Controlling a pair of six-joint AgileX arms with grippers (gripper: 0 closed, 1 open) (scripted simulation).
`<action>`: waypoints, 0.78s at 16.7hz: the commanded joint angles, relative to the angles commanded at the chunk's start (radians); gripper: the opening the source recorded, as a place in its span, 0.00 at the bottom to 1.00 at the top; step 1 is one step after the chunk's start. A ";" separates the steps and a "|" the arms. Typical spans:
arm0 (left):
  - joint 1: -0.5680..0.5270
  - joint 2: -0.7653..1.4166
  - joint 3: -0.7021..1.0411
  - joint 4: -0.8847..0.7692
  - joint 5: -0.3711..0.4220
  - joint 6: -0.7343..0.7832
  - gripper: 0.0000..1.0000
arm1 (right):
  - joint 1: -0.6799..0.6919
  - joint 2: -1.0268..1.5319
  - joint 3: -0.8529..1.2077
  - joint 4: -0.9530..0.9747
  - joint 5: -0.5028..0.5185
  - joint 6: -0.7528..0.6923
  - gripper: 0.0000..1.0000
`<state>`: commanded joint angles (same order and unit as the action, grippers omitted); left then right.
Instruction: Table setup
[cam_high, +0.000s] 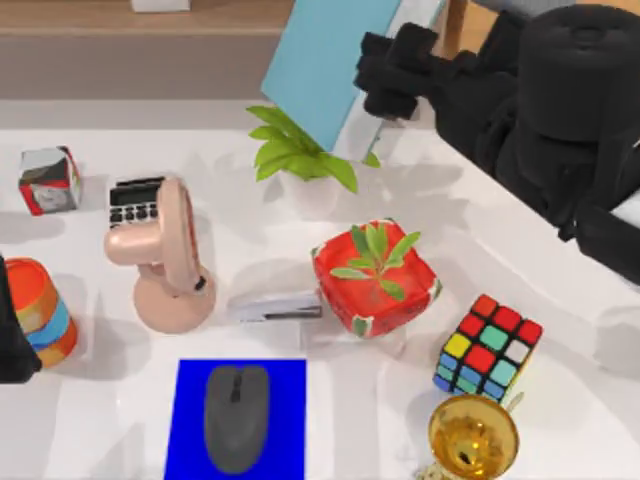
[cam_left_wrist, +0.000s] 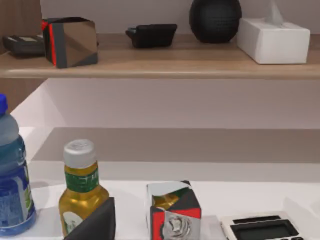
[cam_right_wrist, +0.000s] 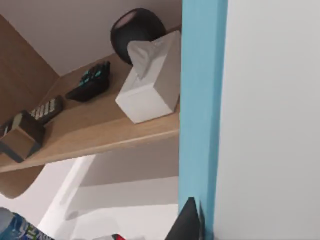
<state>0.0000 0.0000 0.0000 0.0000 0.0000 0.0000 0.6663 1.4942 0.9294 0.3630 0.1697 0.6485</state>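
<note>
Overhead, book in right gripper

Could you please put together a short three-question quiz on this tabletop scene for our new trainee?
1. True or false: the mouse lies on the blue mat.
2. Which item does the right gripper hold above the back of the table? A) the stapler B) the blue book C) the calculator
3. Fill in: the colour cube sits just behind the golden ____, near the table's right front.

Key: 1 true. 2 B; in the right wrist view the book's edge runs up close to the camera. 3 cup.
</note>
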 joint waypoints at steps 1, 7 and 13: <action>0.000 0.000 0.000 0.000 0.000 0.000 1.00 | -0.036 -0.036 -0.046 0.002 -0.041 0.044 0.00; 0.000 0.000 0.000 0.000 0.000 0.000 1.00 | -0.337 -0.133 -0.244 0.018 -0.274 0.316 0.00; 0.000 0.000 0.000 0.000 0.000 0.000 1.00 | -0.748 -0.021 -0.265 0.062 -0.463 0.570 0.00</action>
<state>0.0000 0.0000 0.0000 0.0000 0.0000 0.0000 -0.0821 1.4730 0.6642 0.4255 -0.2934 1.2181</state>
